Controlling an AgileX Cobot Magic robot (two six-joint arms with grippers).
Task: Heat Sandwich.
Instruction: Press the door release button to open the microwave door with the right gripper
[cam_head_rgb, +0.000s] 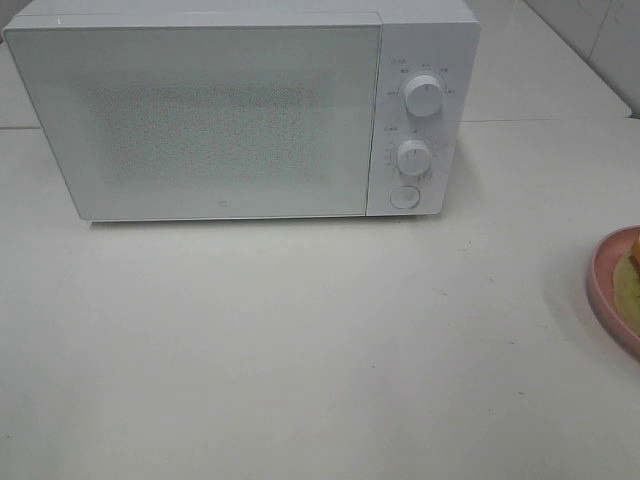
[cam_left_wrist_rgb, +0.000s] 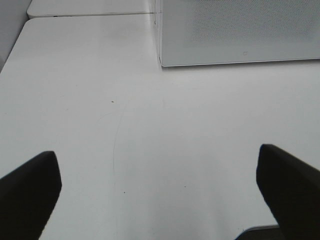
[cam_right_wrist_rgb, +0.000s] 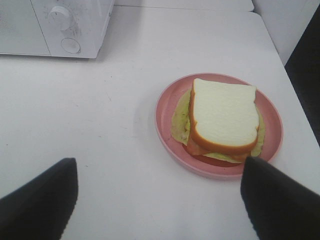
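Observation:
The sandwich (cam_right_wrist_rgb: 222, 117), white bread with tan crust over an orange filling and a pale green leaf, lies on a pink round plate (cam_right_wrist_rgb: 165, 117). In the high view only an edge of the plate (cam_head_rgb: 605, 285) and a sliver of the sandwich (cam_head_rgb: 630, 275) show at the right border. My right gripper (cam_right_wrist_rgb: 159, 200) hovers open just short of the plate, nothing between its fingers. The white microwave (cam_head_rgb: 240, 110) stands at the back with its door shut. My left gripper (cam_left_wrist_rgb: 159, 192) is open over bare table, off the microwave's left front corner (cam_left_wrist_rgb: 162, 62). Neither arm shows in the high view.
The microwave has two dials (cam_head_rgb: 423, 95) and a round button (cam_head_rgb: 404, 196) on its right panel. A white table (cam_head_rgb: 300, 340) spreads in front of it. A tiled wall (cam_head_rgb: 600, 40) rises at the back right. The table's right edge (cam_right_wrist_rgb: 300, 115) runs close beyond the plate.

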